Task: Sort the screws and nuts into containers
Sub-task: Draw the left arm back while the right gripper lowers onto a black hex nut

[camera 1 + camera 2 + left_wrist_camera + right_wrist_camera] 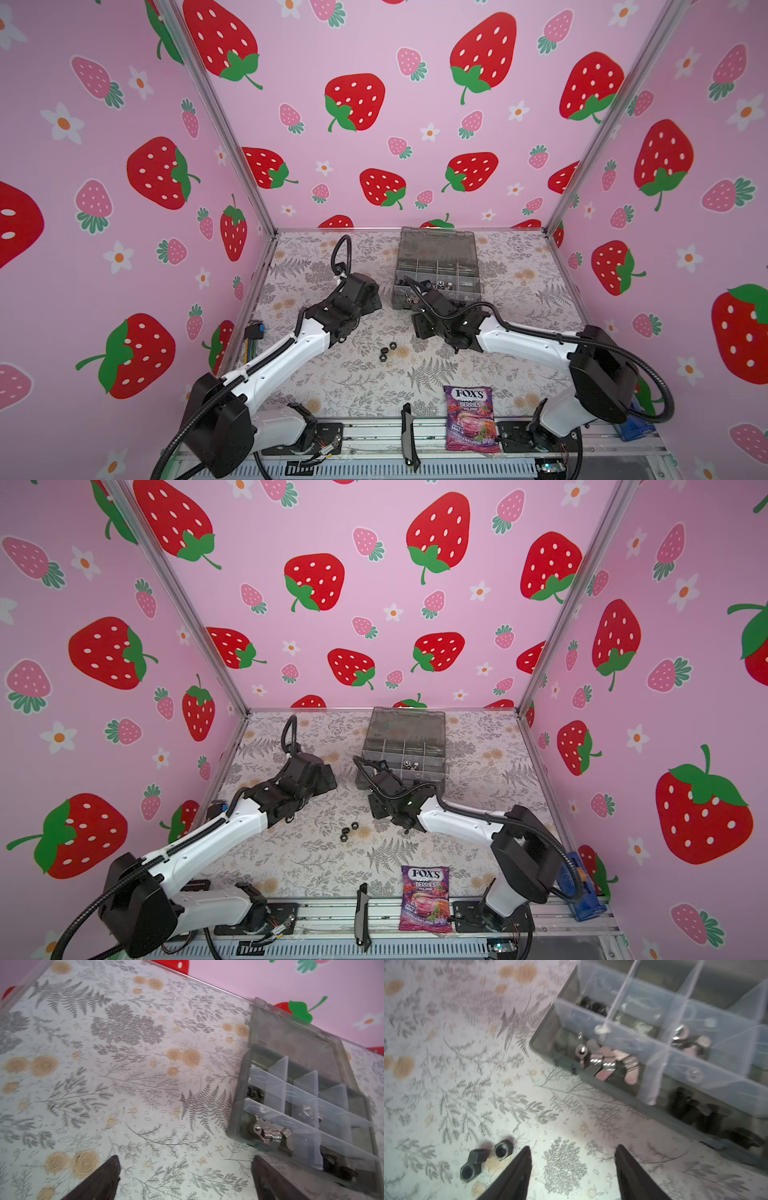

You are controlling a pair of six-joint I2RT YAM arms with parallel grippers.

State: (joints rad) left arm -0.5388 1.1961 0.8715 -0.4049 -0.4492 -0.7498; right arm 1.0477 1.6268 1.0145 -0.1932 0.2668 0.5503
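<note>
Left gripper [186, 1159] and right gripper [573, 1147]: both claws apart, empty. Right one hangs just beside three clustered black hex nuts [483, 1159] in the middle of the worktop [446, 1084]; an off-centre pinch likely scatters them

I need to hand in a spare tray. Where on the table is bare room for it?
Free: the right side between the organiser box and the right wall; the far left corner between box and left wall; the near strip between the loose nuts and the candy bag. Crowded: before the box, around the left arm, right arm and nuts.
</note>
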